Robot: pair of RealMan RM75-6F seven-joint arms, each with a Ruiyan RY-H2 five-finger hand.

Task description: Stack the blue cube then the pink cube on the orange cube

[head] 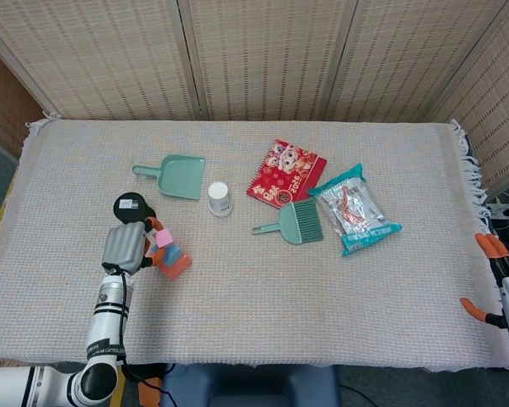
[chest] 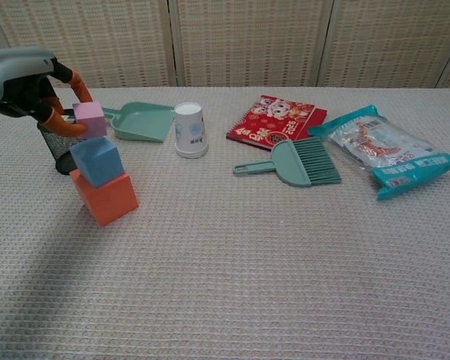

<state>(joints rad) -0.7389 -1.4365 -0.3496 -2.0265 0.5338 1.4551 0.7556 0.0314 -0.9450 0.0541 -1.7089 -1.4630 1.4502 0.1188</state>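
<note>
The orange cube [chest: 106, 198] sits on the cloth at the left, and the blue cube [chest: 96, 160] rests on top of it, slightly turned. My left hand [chest: 24, 82] holds the pink cube [chest: 90, 119] between its orange-tipped fingers, just above the blue cube and a little behind it; the two cubes do not touch. In the head view the left hand [head: 125, 246] is left of the stack, with the pink cube [head: 162, 237] over the blue cube [head: 175, 253] and the orange cube [head: 179, 267]. My right hand [head: 507, 292] stays off the table's right edge, fingers apart and empty.
A black mesh cup [chest: 54, 146] stands just behind the stack. Further right are a green dustpan [chest: 142, 122], an upturned paper cup [chest: 190, 130], a red notebook [chest: 276, 121], a green brush [chest: 300, 163] and a snack bag [chest: 388, 152]. Screens close the back.
</note>
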